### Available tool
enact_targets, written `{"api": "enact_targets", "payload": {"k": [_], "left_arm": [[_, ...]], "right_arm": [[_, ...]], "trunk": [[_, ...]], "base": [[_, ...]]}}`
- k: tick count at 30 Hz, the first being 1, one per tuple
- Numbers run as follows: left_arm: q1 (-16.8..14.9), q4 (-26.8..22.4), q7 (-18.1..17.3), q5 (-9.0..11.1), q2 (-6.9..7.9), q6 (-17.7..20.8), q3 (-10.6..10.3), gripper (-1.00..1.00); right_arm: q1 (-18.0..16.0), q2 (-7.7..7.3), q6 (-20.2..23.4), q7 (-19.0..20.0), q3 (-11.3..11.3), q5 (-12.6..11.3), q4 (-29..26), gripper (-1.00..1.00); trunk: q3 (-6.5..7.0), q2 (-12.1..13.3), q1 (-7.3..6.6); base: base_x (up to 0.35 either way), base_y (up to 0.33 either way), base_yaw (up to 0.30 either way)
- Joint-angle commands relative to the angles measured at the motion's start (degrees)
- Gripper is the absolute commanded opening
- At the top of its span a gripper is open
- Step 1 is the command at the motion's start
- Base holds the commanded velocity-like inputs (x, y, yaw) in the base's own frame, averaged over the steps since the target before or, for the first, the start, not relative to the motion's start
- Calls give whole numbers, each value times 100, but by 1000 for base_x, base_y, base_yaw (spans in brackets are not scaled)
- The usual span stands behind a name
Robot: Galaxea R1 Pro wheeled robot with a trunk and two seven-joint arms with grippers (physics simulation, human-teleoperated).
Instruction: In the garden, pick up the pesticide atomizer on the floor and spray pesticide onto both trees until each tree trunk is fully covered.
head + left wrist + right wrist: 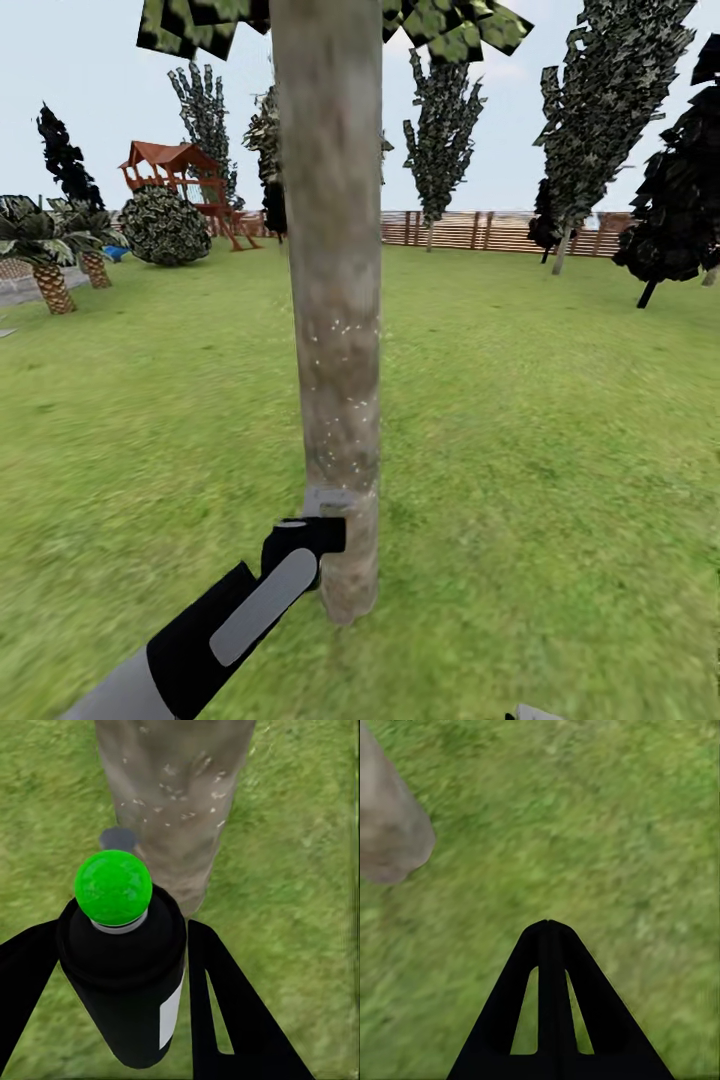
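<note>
Your pesticide atomizer (124,960) sits clamped between the two black fingers (232,1012) of your left gripper (318,520). In the left wrist view it is a dark cylinder with a bright green round cap on top and a white label down one side. From the head view the left arm reaches up from the lower left, forearm slanting toward the tree trunk (335,300), and the gripper ends right against the lower trunk, just above where the bark meets the grass. The gripper's pale part shows in front of the bark there.

The trunk carries pesticide (345,350): fine white specks scattered across its middle stretch, and the left wrist view shows more specks on the bark just ahead of the cap.

Your right gripper (549,926) hangs over bare grass with its two fingers pressed together, holding nothing. The base of a trunk shows at the edge of that view.

Counting outward in the garden (550,420): one thick trunk in front of you, two short palms (50,255) at the left, one round bush (165,227), one red-roofed play frame (175,170), several dark conifers (600,110) along the slatted brown fence (470,230).
</note>
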Motion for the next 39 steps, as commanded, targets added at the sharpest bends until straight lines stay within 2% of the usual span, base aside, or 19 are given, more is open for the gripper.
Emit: {"api": "enact_targets", "payload": {"k": [1,4,7,39], "left_arm": [[23,-8,-13,8,19,-23,-12,-100],[142,29,-103,-23,31,-415,-39,-100],[181,58,-125,-31,31,-530,-54,-100],[202,192,-150,-26,31,-585,-60,-100]], "right_arm": [[-5,5,-26,5,-10,-41,0,-100],[-4,5,-29,5,-10,-38,-9,-100],[-3,5,-33,10,-4,-37,-15,-100],[-4,-4,-35,13,-10,-69,-12,-100]], "trunk": [[-10,-13,4],[-3,-13,4],[3,-13,4],[5,-13,4]], "base": [[0,322,-235],[0,329,-256],[0,333,-145],[16,335,-255]]}}
